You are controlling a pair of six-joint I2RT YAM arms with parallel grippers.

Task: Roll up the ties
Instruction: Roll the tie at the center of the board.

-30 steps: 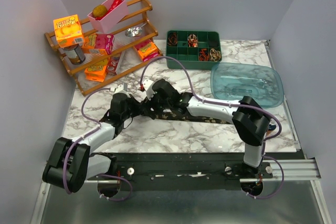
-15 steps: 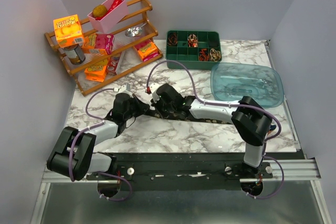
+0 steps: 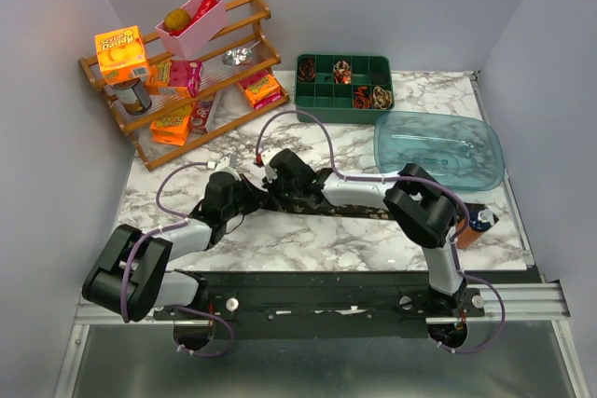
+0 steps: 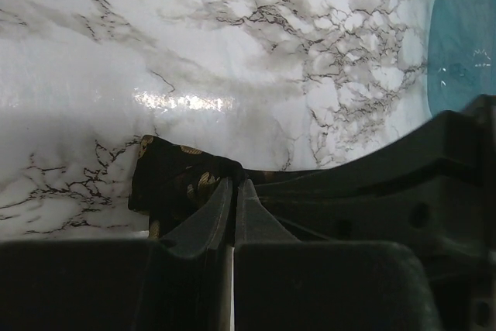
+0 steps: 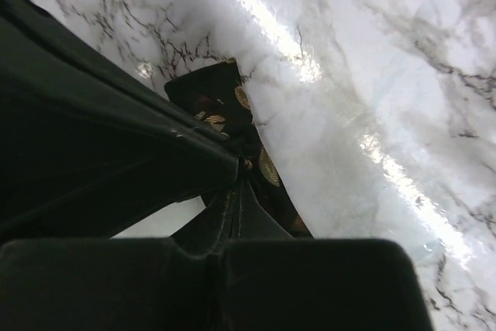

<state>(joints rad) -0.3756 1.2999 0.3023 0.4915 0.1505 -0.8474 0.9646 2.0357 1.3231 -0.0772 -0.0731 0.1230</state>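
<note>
Both grippers meet at one end of a necktie (image 3: 371, 212) lying mid-table.

Left gripper (image 3: 244, 197) and right gripper (image 3: 272, 193) each have their jaws closed to a sliver on the tie's folded end, which only the wrist views show. Bare marble table (image 3: 280, 241) lies in front of it. Behind stand a green compartment tray (image 3: 312, 105) of coiled ties (image 3: 373, 96), a blue plastic lid (image 3: 438, 148) and a wooden rack (image 3: 201, 124).

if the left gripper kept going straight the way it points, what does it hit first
The tie: the left gripper is shut right at its folded end. Beyond that, only bare marble table shows, though depth is unclear.
</note>
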